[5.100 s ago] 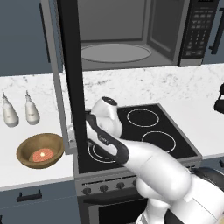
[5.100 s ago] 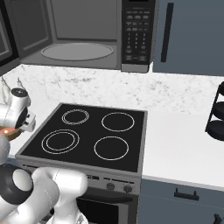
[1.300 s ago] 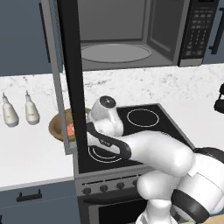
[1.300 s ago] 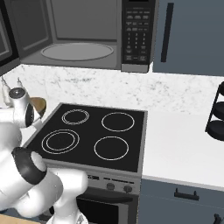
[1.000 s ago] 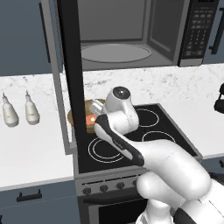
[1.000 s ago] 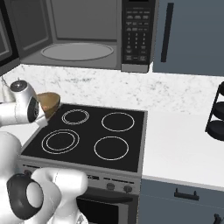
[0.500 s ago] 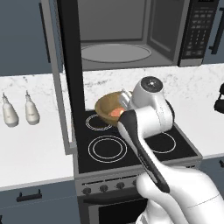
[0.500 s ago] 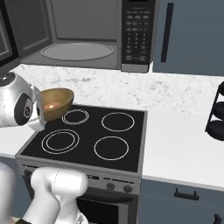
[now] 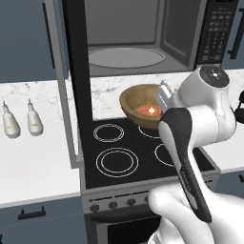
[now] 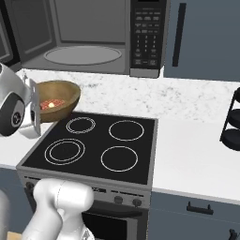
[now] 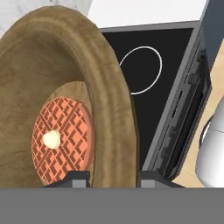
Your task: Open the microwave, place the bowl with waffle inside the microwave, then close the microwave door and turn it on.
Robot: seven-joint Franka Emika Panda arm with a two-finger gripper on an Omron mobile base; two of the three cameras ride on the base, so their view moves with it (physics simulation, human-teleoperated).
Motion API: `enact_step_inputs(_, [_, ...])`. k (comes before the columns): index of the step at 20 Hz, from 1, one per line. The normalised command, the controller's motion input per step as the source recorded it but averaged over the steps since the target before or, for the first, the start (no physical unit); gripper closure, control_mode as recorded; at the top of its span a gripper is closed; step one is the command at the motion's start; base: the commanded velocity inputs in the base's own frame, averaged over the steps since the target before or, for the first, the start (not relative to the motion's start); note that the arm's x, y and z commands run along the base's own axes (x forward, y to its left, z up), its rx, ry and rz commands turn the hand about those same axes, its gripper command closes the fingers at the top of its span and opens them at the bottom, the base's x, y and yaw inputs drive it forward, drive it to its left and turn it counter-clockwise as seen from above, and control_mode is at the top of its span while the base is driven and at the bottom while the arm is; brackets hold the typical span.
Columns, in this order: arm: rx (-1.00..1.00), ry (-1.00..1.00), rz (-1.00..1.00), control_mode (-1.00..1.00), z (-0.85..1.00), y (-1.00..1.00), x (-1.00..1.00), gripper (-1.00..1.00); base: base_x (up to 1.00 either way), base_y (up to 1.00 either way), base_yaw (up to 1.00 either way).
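Observation:
The microwave (image 9: 143,33) (image 10: 93,28) stands open above the counter, its round glass turntable (image 9: 126,57) bare. The microwave door (image 9: 76,71) swings out to the left and is seen nearly edge-on. My gripper (image 9: 164,95) (image 10: 33,110) (image 11: 111,175) is shut on the rim of the wooden bowl (image 9: 140,97) (image 10: 61,93) (image 11: 105,87). It holds the bowl in the air over the rear burners, below and in front of the microwave opening. The reddish waffle (image 9: 150,109) (image 10: 50,103) (image 11: 61,140) lies in the tilted bowl.
A black stovetop (image 9: 124,155) (image 10: 93,145) with ring burners lies under the bowl. Two pale bottles (image 9: 9,126) stand on the marble counter left of the door. A black tiered rack (image 10: 232,124) stands at the far right. The keypad (image 10: 145,33) sits right of the opening.
My arm has swung right with the bowl, from the counter left of the open door, around the door's edge, to above the rear burners. The bowl has risen.

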Motion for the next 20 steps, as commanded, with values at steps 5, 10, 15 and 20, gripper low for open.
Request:
enact_step_inputs(5, [0.03,-0.06,0.00,-1.00,0.96,-0.16,-0.15,1.00,0.00,0.00,0.00])
enact_step_inputs(10, [0.00,-0.09,-0.07,-1.00,0.59,-0.21,0.05,1.00,0.00,0.00,0.00])
enact_step_inputs(15, [0.05,-0.10,-0.03,-1.00,0.09,-0.27,0.75,1.00,0.00,0.00,0.00])
enact_step_inputs(20, [0.05,-0.21,0.00,-1.00,0.00,-0.10,0.73,1.00,0.00,0.00,0.00])
